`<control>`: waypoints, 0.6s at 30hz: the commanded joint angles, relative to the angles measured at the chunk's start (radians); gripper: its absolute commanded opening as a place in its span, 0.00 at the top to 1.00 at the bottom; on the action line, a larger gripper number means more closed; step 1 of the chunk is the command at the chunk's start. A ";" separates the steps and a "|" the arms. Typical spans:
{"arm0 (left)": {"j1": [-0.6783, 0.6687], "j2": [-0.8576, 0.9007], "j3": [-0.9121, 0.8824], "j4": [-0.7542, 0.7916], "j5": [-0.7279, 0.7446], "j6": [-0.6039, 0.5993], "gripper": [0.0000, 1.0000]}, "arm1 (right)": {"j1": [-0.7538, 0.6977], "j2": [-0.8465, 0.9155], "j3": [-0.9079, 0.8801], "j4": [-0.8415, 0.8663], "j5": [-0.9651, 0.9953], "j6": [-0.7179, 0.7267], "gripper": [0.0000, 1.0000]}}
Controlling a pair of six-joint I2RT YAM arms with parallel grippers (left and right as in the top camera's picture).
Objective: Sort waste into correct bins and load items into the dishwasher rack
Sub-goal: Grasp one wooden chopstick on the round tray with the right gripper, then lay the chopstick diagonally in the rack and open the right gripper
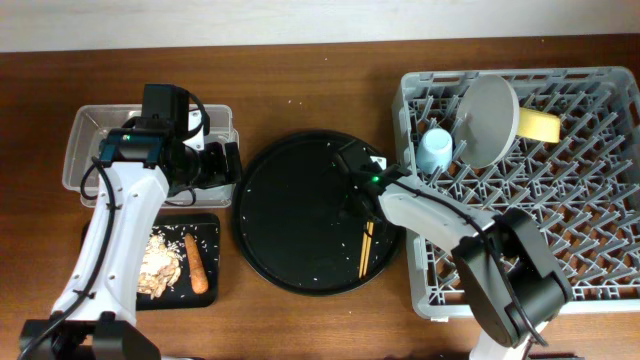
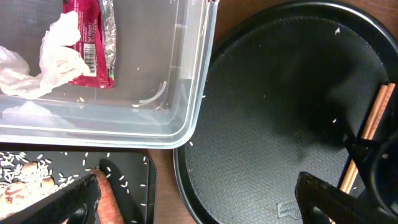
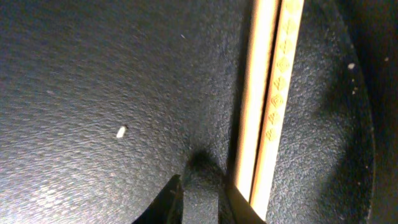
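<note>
My left gripper (image 1: 215, 165) (image 2: 199, 208) is open and empty, over the gap between the clear tub (image 1: 90, 125) and the round black tray (image 1: 300, 215). The tub (image 2: 186, 118) holds a red wrapper (image 2: 87, 43) and white tissue (image 2: 53, 62). The small black tray (image 1: 205, 235) holds beige scraps (image 1: 160, 265), rice and the carrot piece (image 1: 197, 262) (image 2: 107, 198). My right gripper (image 1: 362, 195) is low on the round tray; one finger (image 3: 200, 186) touches the left side of the two chopsticks (image 3: 267, 93) (image 1: 365, 248), and the other finger is hidden. The pink-inside cup is out of view.
The grey rack (image 1: 530, 250) at the right holds a blue cup (image 1: 435, 150), a pale plate (image 1: 487, 120) standing on edge and a yellow sponge (image 1: 540, 125). Loose rice grains lie on the round tray (image 2: 280, 93).
</note>
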 commanded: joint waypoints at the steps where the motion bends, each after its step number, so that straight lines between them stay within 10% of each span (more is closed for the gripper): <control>1: -0.001 0.001 0.003 0.000 -0.003 0.009 0.01 | 0.005 0.028 0.003 0.001 0.024 0.015 0.80; 18: -0.001 0.001 0.003 0.000 -0.003 0.009 0.00 | 0.004 -0.010 0.079 -0.126 0.072 0.057 0.80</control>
